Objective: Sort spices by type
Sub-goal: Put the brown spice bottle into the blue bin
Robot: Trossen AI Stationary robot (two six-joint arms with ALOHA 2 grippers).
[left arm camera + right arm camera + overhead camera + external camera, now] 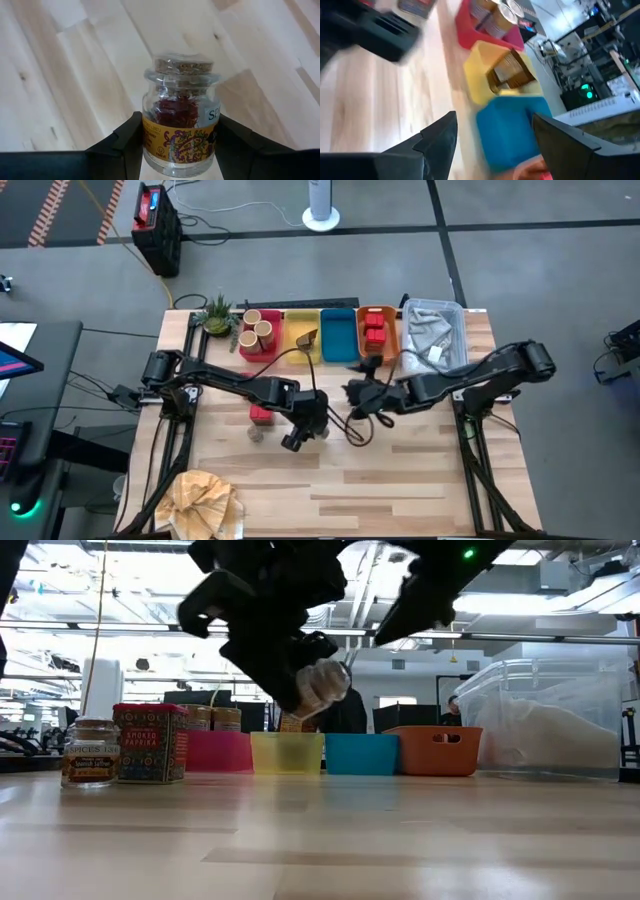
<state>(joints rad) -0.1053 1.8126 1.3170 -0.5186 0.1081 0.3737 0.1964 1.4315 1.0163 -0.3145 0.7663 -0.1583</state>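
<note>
A: Where is the spice jar [179,117] right now?

B: Clamped between the left gripper [177,142] fingers, lifted off the worktop [400,470]. It is a small glass jar with a cork top and red threads inside, gripped low on its labelled body.

A: And the other gripper?

B: The right gripper [492,135] hangs just beside the left one, on the bin side, jaws spread and holding nothing. Beyond it sit the yellow bin [495,65] and the blue bin [512,127].

A: What is left behind the left gripper?

B: A red tin [150,743] and a similar small jar [91,752] stand together on the worktop.

A: How should the carry go?

B: I'd keep the jar upright and the squeeze steady, since glass may slip. Clear the bin's near wall before lowering, and release only once the jar is down inside. The empty blue bin looks the likely place.
</note>
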